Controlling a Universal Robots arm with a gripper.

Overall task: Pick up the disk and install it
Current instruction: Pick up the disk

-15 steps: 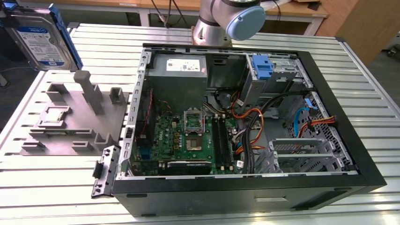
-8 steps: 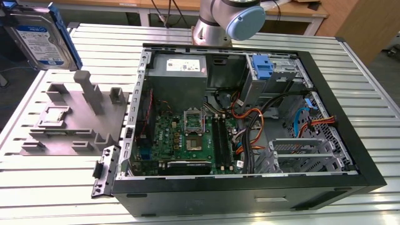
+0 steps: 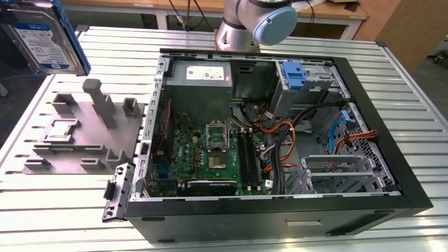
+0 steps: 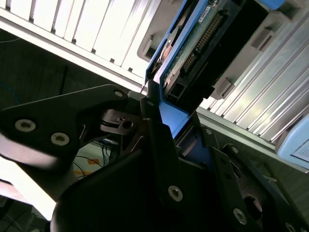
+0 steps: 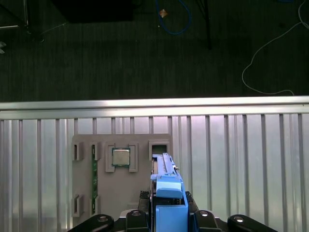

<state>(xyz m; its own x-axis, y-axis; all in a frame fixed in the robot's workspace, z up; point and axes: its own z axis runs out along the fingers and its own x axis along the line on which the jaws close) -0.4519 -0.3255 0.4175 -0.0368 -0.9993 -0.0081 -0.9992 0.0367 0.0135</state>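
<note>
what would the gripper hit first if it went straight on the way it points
The gripper, shut on the disk, points down at the grey fixture. Going straight on, the disk's end would probably meet the fixture first, close beside the chip; depth is unclear.

The slatted metal table bears a grey holder block beside an open computer case.

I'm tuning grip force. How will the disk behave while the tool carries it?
Probably stiff: the disk hangs raised without sagging. Its metal body suggests weight for its size. The smooth blue rail in the tool may slip; the exposed circuit board looks fragile.
</note>
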